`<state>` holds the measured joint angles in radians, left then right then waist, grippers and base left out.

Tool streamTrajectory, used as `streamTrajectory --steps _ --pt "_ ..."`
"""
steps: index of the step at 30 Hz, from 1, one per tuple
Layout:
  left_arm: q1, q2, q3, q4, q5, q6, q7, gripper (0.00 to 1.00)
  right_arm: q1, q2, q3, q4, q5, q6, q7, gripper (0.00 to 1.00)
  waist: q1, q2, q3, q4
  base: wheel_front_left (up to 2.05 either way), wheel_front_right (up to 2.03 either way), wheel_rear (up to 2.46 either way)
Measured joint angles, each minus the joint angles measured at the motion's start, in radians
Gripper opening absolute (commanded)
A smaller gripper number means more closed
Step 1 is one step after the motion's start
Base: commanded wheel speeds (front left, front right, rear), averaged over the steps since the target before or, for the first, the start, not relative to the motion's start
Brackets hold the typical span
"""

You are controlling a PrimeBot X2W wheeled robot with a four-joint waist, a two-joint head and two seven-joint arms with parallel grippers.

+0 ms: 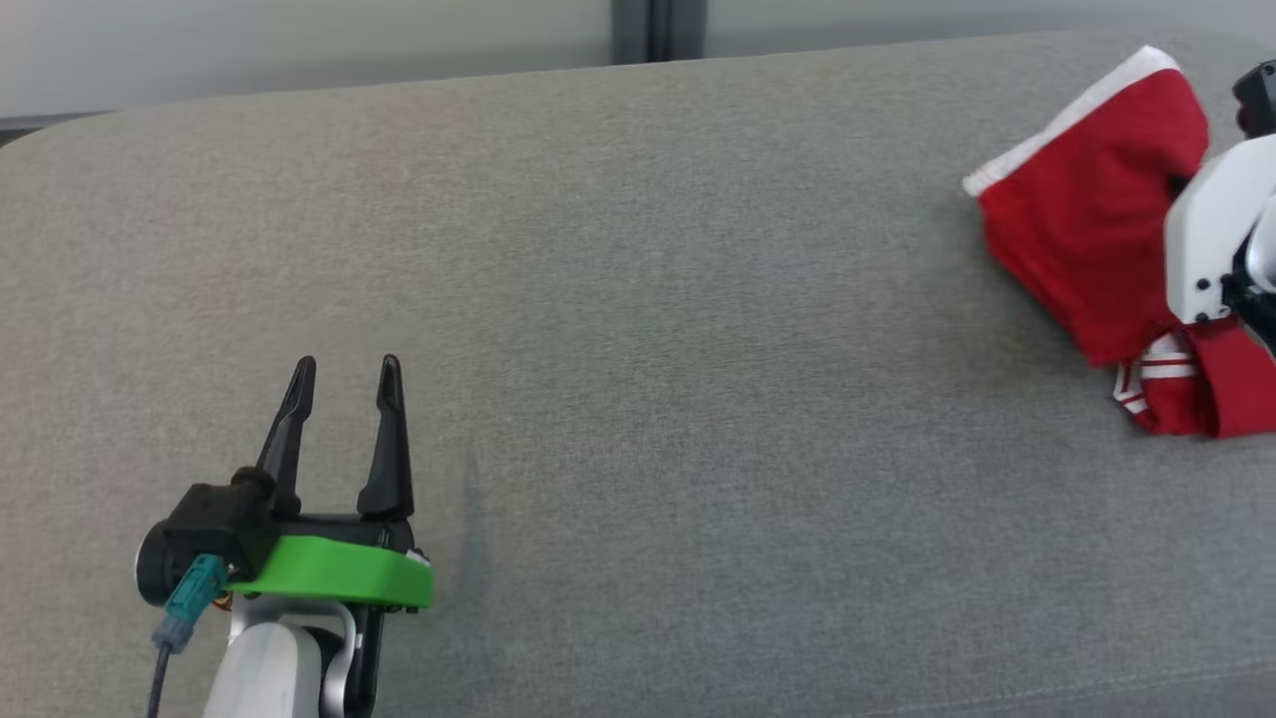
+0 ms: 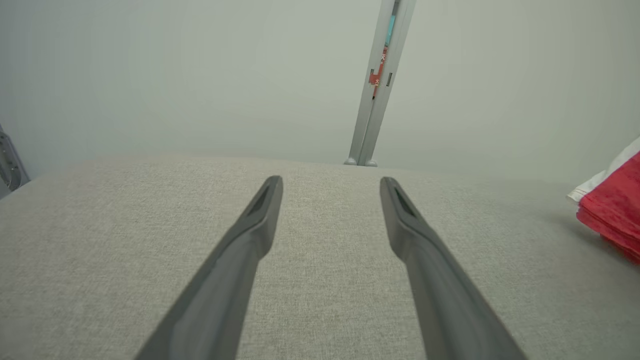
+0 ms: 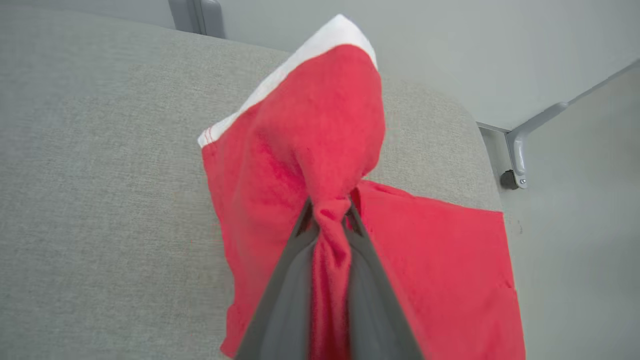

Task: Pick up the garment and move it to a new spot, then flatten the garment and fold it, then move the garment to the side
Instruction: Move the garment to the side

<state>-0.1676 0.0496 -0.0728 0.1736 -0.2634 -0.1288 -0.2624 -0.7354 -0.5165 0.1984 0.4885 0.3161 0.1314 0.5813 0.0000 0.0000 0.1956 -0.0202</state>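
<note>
The garment (image 1: 1092, 214) is red cloth with a white band, bunched at the far right of the grey cushion. In the right wrist view my right gripper (image 3: 329, 212) is shut on a pinched fold of the garment (image 3: 300, 150), which rises in a peak above the fingertips. The right arm's white wrist covers part of the cloth in the head view. My left gripper (image 1: 344, 381) stands open at the lower left, far from the cloth, nothing between its fingers. From the left wrist view the left gripper (image 2: 331, 184) hovers over bare cushion, with a garment edge (image 2: 612, 205) at the right.
The grey upholstered cushion (image 1: 638, 349) spans the whole work area, with a pale wall behind it. A metal post (image 2: 377, 85) stands behind the far edge. The cushion's right edge and a metal bracket (image 3: 520, 150) lie close beside the garment.
</note>
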Motion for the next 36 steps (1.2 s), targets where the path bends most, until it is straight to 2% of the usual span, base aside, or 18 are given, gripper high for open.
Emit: streamTrajectory --steps 5,11,19,25,26,32,36 --pt "-0.019 0.004 -0.019 0.000 0.010 0.000 0.000 1.00 0.019 -0.067 -0.043 0.016 -0.028 0.000 -0.079 0.00 0.0000 0.0000 0.010 -0.071 0.00 0.00 0.00" --pt "-0.053 0.033 -0.031 -0.010 0.017 0.000 0.000 1.00 0.023 -0.066 -0.105 0.093 -0.076 0.000 -0.184 0.00 0.0000 0.0000 0.059 -0.113 0.00 0.00 0.00" --pt "-0.107 0.075 -0.050 -0.034 0.016 0.000 0.000 1.00 -0.024 -0.083 -0.124 0.207 -0.201 0.000 -0.294 0.00 0.0000 0.0000 0.156 -0.124 0.00 0.00 0.00" --pt "-0.135 0.079 -0.078 -0.033 0.023 0.000 0.000 1.00 -0.037 -0.112 -0.167 0.283 -0.293 0.000 -0.377 0.00 0.0000 0.0000 0.197 -0.100 0.00 0.00 0.00" --pt "-0.140 0.078 -0.082 -0.033 0.024 0.000 0.000 1.00 -0.045 -0.109 -0.185 0.295 -0.301 0.000 -0.396 1.00 0.0000 0.0000 0.199 -0.094 0.00 0.00 0.00" --pt "-0.150 0.071 -0.097 -0.026 0.022 0.000 0.000 1.00 -0.071 -0.087 -0.252 0.331 -0.385 0.000 -0.510 1.00 0.0000 0.0000 0.194 -0.068 0.00 0.00 0.00" --pt "-0.149 0.059 -0.096 -0.017 0.015 0.000 0.000 1.00 -0.073 -0.028 -0.331 0.349 -0.388 0.000 -0.573 1.00 0.0000 0.0000 0.165 -0.062 0.00 0.00 0.00"
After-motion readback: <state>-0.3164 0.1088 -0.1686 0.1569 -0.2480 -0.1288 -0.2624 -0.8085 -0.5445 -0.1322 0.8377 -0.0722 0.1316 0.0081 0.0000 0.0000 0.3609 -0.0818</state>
